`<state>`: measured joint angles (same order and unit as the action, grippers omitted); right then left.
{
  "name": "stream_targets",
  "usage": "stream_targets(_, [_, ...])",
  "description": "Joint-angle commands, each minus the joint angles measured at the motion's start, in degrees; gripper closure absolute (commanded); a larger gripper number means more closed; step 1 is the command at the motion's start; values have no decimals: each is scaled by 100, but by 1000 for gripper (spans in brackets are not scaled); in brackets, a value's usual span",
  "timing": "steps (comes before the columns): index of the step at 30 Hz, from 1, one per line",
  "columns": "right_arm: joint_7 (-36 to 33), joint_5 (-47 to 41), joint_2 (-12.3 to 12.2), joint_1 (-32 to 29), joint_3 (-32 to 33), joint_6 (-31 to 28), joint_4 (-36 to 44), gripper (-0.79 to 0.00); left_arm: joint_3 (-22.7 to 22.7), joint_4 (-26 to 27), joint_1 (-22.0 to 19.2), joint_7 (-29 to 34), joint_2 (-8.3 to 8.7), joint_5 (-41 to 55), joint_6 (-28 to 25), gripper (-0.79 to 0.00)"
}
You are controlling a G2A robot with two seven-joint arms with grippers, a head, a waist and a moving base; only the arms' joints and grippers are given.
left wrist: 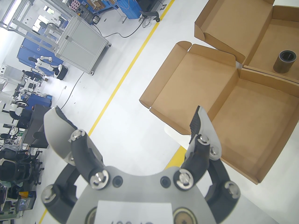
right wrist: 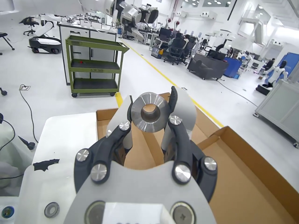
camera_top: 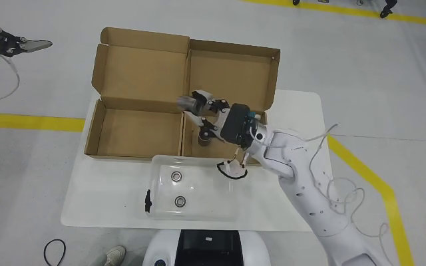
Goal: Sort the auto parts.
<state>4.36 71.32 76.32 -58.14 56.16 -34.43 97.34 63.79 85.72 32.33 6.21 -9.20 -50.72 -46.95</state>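
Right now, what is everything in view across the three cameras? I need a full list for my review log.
cardboard boxes: 2, brown, open, side by side on the far half of the table
dark sleeve: 1, dark grey, standing upright in the box under the right arm
silver cylinder: 1, silver, held above the boxes
clear bin: 1, transparent, on the table in front of the boxes
ring parts: 2, grey metal, lying in the clear bin
black tape: at least 1 piece, black, on the bin's edge
table: 1, white
green cart: 1, green, on the floor beyond the table
left gripper: 1, open and empty, off the table beside the boxes
right gripper: 1, shut on the silver cylinder
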Motion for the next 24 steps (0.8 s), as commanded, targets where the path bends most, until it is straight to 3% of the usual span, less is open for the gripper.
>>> stream_targets(1, [-40,0,-12,-30,59,11,-123,0,0,0,0,0,0,0,0,-785])
stream_targets(14, [-727,-135,-156,-537,584,45,-558,0,0,0,0,0,0,0,0,-785])
stream_targets(24, [-1890,-349,-226,-696,720,155,-846,0,0,0,0,0,0,0,0,-785])
